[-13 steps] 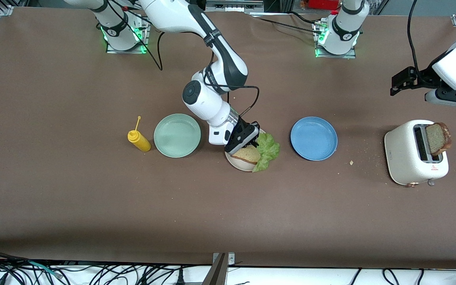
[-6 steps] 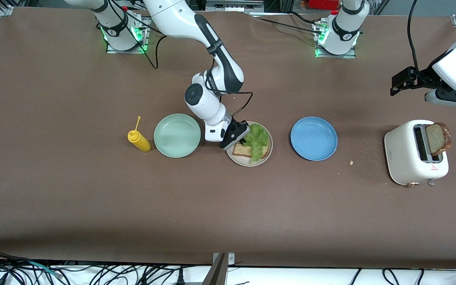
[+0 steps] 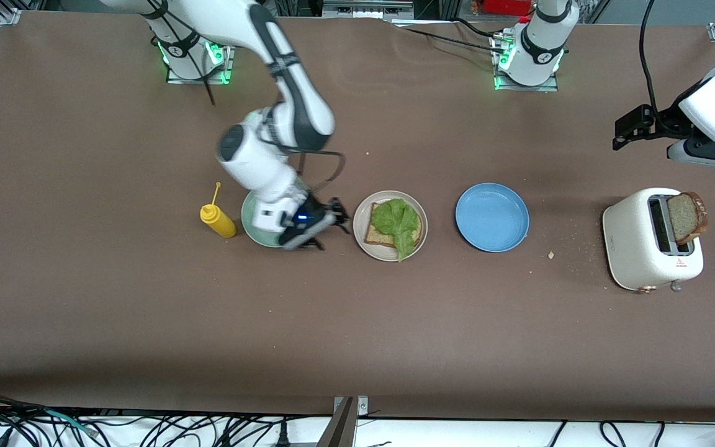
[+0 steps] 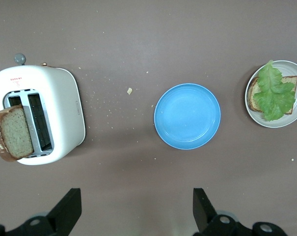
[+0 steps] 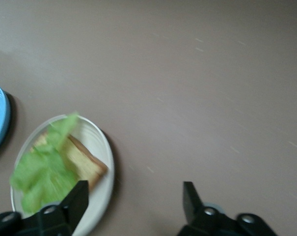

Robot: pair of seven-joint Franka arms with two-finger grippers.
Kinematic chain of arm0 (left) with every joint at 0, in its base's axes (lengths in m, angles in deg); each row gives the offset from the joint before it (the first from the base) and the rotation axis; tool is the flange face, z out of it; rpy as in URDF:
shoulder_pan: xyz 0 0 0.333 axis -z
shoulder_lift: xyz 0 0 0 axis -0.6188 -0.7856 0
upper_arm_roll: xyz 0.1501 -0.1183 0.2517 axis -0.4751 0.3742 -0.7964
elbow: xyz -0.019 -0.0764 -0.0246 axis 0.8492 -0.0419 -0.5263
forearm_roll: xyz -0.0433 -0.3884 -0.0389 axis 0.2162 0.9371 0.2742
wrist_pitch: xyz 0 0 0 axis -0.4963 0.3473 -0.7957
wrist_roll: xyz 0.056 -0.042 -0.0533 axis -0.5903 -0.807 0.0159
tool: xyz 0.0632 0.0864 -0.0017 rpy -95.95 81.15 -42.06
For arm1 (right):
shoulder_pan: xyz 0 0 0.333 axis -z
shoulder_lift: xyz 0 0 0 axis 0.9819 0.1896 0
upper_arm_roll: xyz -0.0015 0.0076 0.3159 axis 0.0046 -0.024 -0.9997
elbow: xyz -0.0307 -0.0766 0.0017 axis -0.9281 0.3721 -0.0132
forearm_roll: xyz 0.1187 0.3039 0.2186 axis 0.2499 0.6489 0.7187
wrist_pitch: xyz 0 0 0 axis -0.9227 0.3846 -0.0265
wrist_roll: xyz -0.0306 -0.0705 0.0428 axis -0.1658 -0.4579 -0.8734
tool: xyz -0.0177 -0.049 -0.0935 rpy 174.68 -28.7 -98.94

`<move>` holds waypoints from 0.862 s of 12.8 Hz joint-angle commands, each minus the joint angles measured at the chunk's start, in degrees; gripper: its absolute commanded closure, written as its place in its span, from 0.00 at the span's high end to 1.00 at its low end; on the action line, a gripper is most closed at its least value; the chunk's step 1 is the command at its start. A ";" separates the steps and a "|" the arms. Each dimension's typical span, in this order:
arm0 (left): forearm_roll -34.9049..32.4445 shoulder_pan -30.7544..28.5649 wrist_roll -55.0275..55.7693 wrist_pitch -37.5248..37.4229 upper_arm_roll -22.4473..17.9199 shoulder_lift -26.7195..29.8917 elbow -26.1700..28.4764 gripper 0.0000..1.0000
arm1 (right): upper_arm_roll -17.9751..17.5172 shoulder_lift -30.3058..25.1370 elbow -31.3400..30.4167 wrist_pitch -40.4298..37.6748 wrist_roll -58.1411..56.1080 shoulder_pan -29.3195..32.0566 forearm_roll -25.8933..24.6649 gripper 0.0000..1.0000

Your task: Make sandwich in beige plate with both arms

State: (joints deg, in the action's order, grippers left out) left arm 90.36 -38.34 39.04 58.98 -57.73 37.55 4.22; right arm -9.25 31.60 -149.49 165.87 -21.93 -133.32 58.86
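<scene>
- Sandwich, half-built: one tan bread slice (image 3: 378,233) topped by a ruffled lettuce leaf (image 3: 398,222), on the beige plate (image 3: 362,243), at 9 o'clock of the blue plate (image 3: 492,217).
- Counts: three plates; two bread slices, the second (image 3: 685,217) in the toaster (image 3: 634,248).
- Right gripper (image 3: 326,227): fingers spread, empty, over the mint plate's (image 3: 249,217) edge.
- Left gripper (image 4: 133,214): fingers spread, empty, waiting above the toaster.

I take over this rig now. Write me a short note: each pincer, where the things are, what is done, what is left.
Right pincer: open, empty, over the table between the mint green plate and the round beige plate.
Left pincer: open, empty, waiting above the white toaster.
Done: one tan bread slice lies on the beige plate, the ruffled green lettuce leaf on top of it.
Left: the second bread slice stands in the toaster; it goes on the lettuce.
</scene>
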 commanded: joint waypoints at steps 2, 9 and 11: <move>-0.64 0.02 -0.13 0.13 -0.03 0.19 -0.07 1.00 | -1.20 -16.29 -17.46 -5.82 -2.00 10.54 -6.85 1.00; -0.64 -0.41 -0.13 0.13 -0.12 0.19 0.02 1.00 | -1.21 -25.62 -9.96 -35.05 5.88 28.06 -38.40 1.00; -0.64 -0.50 0.13 -0.13 -0.12 -0.68 -0.07 1.00 | -1.29 -27.38 -4.50 -43.94 15.88 28.68 -44.29 1.00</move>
State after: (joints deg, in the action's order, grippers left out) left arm 90.36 -38.46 39.04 58.98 -57.97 37.49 4.23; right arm -9.17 5.83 -158.57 128.82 -14.20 -105.49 19.23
